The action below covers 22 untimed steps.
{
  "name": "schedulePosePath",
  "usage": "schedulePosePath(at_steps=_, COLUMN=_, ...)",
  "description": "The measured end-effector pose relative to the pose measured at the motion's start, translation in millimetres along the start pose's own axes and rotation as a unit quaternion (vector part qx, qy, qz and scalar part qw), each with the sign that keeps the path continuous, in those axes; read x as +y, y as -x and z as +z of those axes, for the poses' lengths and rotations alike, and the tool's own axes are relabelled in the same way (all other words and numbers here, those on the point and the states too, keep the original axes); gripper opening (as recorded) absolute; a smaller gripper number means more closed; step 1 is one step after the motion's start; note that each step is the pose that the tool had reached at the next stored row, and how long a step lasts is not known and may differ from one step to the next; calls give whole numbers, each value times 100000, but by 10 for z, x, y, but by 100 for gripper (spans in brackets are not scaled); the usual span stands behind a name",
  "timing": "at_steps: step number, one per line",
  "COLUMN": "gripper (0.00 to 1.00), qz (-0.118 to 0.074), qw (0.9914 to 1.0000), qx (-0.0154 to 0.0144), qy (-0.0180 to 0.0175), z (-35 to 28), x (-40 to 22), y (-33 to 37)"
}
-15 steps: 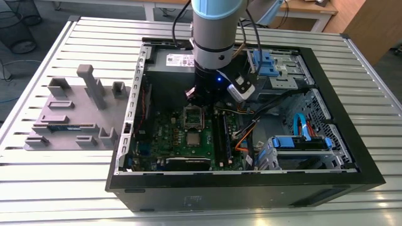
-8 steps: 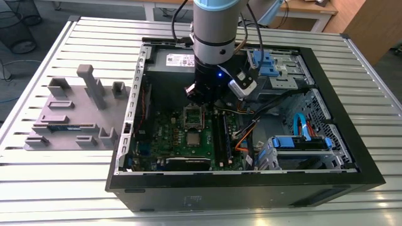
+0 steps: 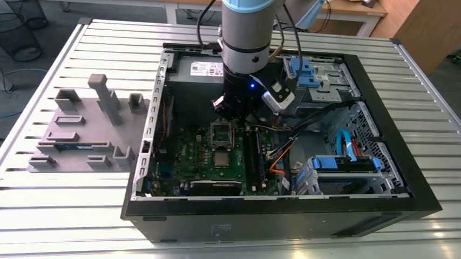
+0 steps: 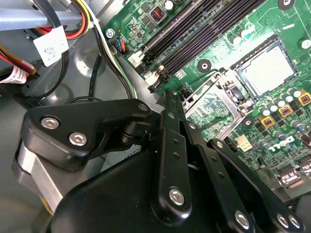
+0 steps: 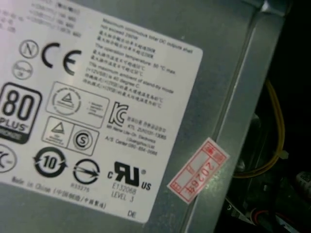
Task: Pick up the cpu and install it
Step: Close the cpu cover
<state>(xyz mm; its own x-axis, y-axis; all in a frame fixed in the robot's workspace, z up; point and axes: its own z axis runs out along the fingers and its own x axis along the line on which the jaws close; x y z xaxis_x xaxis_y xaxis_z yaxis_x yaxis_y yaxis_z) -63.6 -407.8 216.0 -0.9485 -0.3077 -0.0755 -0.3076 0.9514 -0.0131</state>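
Gripper [image 3: 232,116] is hung over the socket [image 3: 222,133] inside the case [image 3: 389,81]; it is closed and empty. Cpu [image 4: 266,71] should be kept level w/ the board [image 3: 194,154].

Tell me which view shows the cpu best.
The second wrist view: the cpu lies flat on the motherboard, its silver top unobstructed. In the exterior view the cpu appears as a small square below the gripper. The first wrist view faces a labelled metal box.

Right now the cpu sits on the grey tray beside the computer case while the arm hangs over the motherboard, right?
Not quite. The cpu lies on the green motherboard inside the computer case, not on the grey tray; the exterior view shows it. The arm does hang over the motherboard.
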Motion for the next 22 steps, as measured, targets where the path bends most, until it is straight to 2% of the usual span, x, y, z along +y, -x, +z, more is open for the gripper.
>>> schedulePosePath(at_steps=15, gripper=11, qz=-522, qw=99999, qx=-14, qy=52, z=111, x=-7, y=17)
schedulePosePath(at_steps=22, gripper=11, qz=-524, qw=99999, qx=-8, qy=50, z=121, x=-6, y=17)
